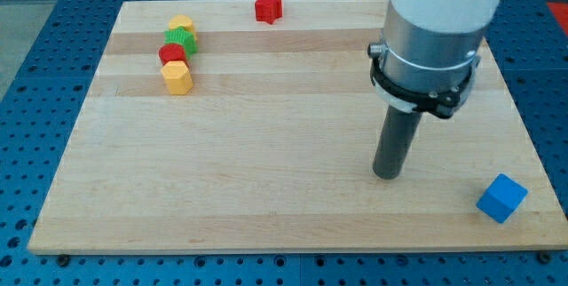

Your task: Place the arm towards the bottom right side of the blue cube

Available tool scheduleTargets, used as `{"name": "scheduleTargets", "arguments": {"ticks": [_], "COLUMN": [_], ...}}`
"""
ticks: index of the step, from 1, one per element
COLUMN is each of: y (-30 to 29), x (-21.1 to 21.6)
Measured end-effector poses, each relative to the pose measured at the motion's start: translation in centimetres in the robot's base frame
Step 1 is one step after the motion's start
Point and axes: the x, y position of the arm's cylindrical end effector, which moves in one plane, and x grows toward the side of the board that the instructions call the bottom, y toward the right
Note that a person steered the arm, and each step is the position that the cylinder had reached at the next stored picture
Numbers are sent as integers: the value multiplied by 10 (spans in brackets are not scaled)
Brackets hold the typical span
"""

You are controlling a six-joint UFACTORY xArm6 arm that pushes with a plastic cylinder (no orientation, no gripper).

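While my tip (387,176), a bare rod with no fingers to report, stands left of the blue cube (501,198) near the board's bottom-right corner, positioning remains outstanding.

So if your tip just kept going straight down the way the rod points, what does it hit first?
My tip points straight down at the wooden board and seems already on it. No block lies beneath; the blue cube sits off to the view's lower right.
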Motion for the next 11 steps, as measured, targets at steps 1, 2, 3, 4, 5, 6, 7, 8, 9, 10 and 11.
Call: {"name": "scheduleTargets", "arguments": {"ticks": [1, 2, 3, 4, 5, 6, 7, 8, 9, 10, 11], "y": [10, 37, 46, 52, 83, 98, 109, 135, 178, 170, 158], "x": [17, 65, 79, 79, 78, 78, 78, 77, 77, 77, 70]}}
